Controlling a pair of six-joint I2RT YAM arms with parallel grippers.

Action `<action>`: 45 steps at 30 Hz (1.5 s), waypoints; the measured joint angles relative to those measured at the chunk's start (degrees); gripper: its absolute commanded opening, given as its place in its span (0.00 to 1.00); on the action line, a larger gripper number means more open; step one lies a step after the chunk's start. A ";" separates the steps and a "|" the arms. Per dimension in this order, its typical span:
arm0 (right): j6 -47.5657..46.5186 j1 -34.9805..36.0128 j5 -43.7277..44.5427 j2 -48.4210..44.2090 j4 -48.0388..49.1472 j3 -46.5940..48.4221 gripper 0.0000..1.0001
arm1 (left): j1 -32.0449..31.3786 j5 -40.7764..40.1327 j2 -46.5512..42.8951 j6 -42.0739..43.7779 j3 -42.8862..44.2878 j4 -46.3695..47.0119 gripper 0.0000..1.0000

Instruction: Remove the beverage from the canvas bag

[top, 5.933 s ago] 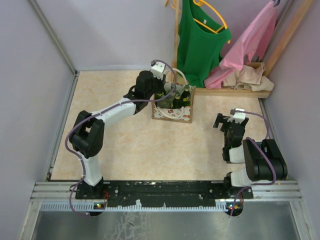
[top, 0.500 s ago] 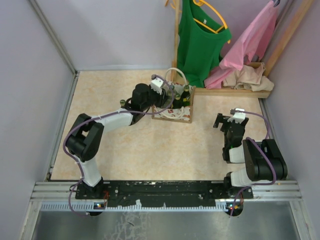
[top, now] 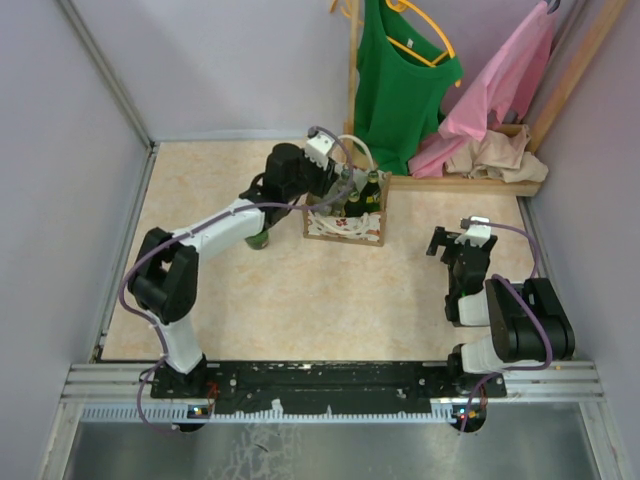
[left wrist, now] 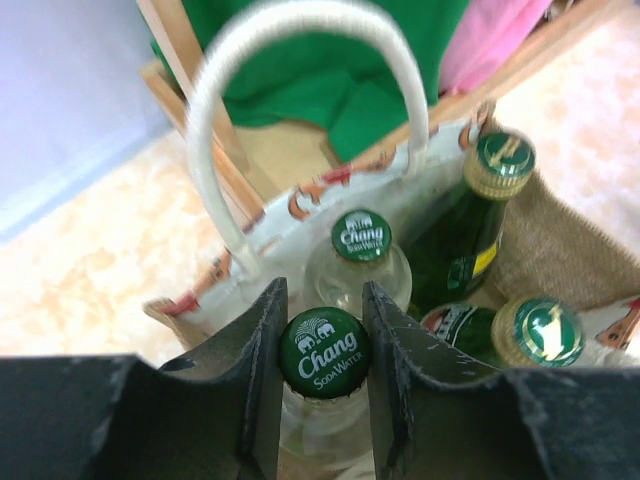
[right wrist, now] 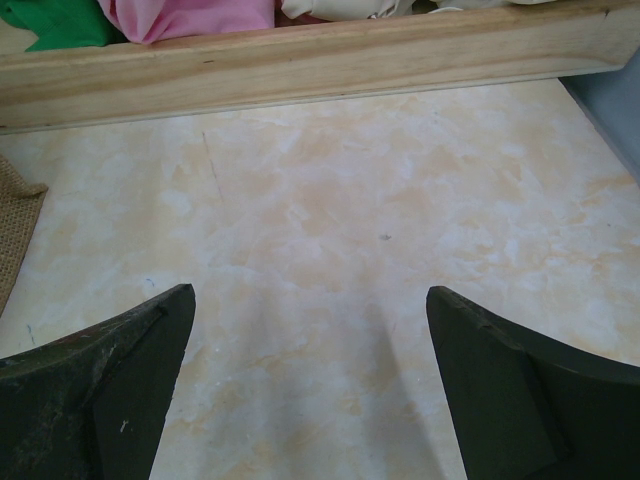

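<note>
Up top in the overhead view, the left arm reaches across the tabletop [top: 270, 300] to the canvas bag [top: 346, 225], which sits near the far edge just beside a wooden rack [top: 465, 183] with a green shirt [top: 400, 80] and a pink shirt [top: 500, 85] hanging on it. The left claw [top: 338, 185] is right over the bag's left side, among the green bottle tops and white loop handles. The right arm is folded up well apart from all that, its right claw [top: 455, 240] over bare tabletop on the right.

Left wrist view: the claw [left wrist: 322, 335] is pinched on the neck of a clear bottle [left wrist: 322, 345] with a green Chang cap, a finger pressing on each side. Another clear bottle with the same cap [left wrist: 360, 237] stands just behind it, and two dark green bottles [left wrist: 470, 220] with gold-rimmed caps sit to the right, all inside the bag, whose white handle [left wrist: 300, 60] arches over them.

Right wrist view: the claw [right wrist: 310, 340] is spread wide over marbled tabletop with nothing between the fingers, with the rack's wooden base rail [right wrist: 320, 55] across the top
</note>
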 measured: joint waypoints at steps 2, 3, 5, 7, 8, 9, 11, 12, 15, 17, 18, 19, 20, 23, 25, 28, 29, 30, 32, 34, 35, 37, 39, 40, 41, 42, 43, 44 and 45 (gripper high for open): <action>0.00 0.00 0.00 0.00 0.00 0.00 0.99 | 0.00 -0.33 -0.63 0.79 2.21 -1.11 0.00; 0.00 0.00 0.00 0.00 0.00 0.00 0.99 | 0.00 -0.52 -1.20 1.09 3.06 -1.51 0.00; 0.00 0.00 0.00 0.00 0.00 0.00 0.99 | 0.00 -1.05 -2.75 1.64 4.66 -2.27 0.00; 0.00 0.00 0.00 0.00 0.00 0.00 0.99 | 0.00 -1.55 -4.44 2.14 6.05 -2.80 0.00; 0.00 0.00 0.00 0.00 0.00 0.00 0.99 | 0.00 -2.10 -5.42 2.40 6.88 -3.06 0.00; 0.00 0.00 0.00 0.00 0.00 0.00 0.99 | 0.00 -2.64 -6.25 2.60 7.54 -3.19 0.00; 0.00 0.00 0.02 0.00 0.00 0.00 0.99 | 0.09 -3.74 -7.93 2.95 8.28 -3.50 0.00; 0.00 0.00 0.00 0.00 0.00 0.00 0.99 | 0.28 -4.37 -9.09 3.15 8.35 -3.67 0.00; 0.00 0.00 0.00 0.00 0.00 0.00 0.99 | 0.87 -6.51 -11.91 3.21 8.28 -4.22 0.00; 0.00 0.00 0.00 0.00 0.00 0.00 0.99 | 1.90 -7.82 -13.99 3.19 7.39 -4.15 0.00; 0.00 0.00 0.00 0.00 0.00 0.00 0.99 | 2.84 -8.28 -15.30 3.02 6.40 -4.07 0.00; 0.00 0.00 0.00 0.00 0.00 0.00 0.99 | 3.98 -8.61 -16.68 2.58 5.22 -3.85 0.00; 0.00 0.00 0.00 0.00 0.00 0.00 0.99 | 5.55 -8.76 -18.14 1.99 3.69 -3.43 0.00; 0.00 0.00 0.00 0.00 0.00 0.00 0.99 | 10.82 -8.98 -21.75 -0.31 -0.70 -2.62 0.00; 0.00 0.00 0.00 0.00 0.00 0.00 0.99 | 14.45 -9.51 -23.74 -1.64 -4.02 -2.08 0.00; 0.00 0.00 0.00 0.00 0.00 0.00 0.99 | 18.67 -12.50 -25.81 -2.49 -8.94 -1.75 0.00; 0.00 0.00 0.00 0.00 0.00 0.00 0.99 | 19.21 -13.29 -26.25 -2.64 -10.16 -1.62 0.00; 0.00 0.00 0.00 0.00 0.00 0.00 0.99 | 19.52 -14.05 -26.67 -2.75 -11.34 -1.64 0.00; 0.00 0.00 0.00 0.00 0.00 0.00 0.99 | 19.63 -15.45 -27.58 -3.06 -14.01 -1.55 0.00; 0.00 0.00 0.00 0.00 0.00 0.00 0.99 | 19.63 -16.59 -28.55 -3.34 -16.55 -1.20 0.00; 0.00 0.00 0.02 0.00 0.00 0.00 0.99 | 19.61 -17.35 -29.16 -3.50 -18.05 -0.79 0.00; 0.00 0.00 0.00 0.00 0.00 0.00 0.99 | 19.52 -18.82 -30.32 -3.78 -21.27 0.57 0.00; 0.00 0.00 0.00 0.00 0.00 0.00 0.99 | 19.52 -20.52 -31.23 -3.93 -24.52 2.05 0.00; 0.00 0.00 0.00 0.00 0.00 0.00 0.99 | 19.58 -21.66 -31.58 -3.91 -26.60 3.26 0.00; 0.00 0.00 0.00 0.00 0.00 0.00 0.99 | 19.67 -22.62 -31.76 -3.91 -28.55 4.33 0.00; 0.00 0.00 0.00 0.00 0.00 0.00 0.99 | 19.67 -23.23 -31.82 -3.87 -29.86 5.11 0.00; 0.00 0.00 0.00 0.00 0.00 0.00 0.99 | 19.71 -24.02 -31.82 -3.78 -31.85 6.58 0.00; 0.00 0.00 0.00 0.00 0.00 0.00 0.99 | 19.89 -24.74 -31.82 -3.65 -34.10 8.07 0.00; 0.00 0.00 0.02 0.00 0.00 0.00 0.99 | 19.91 -25.18 -31.82 -3.45 -35.63 9.05 0.00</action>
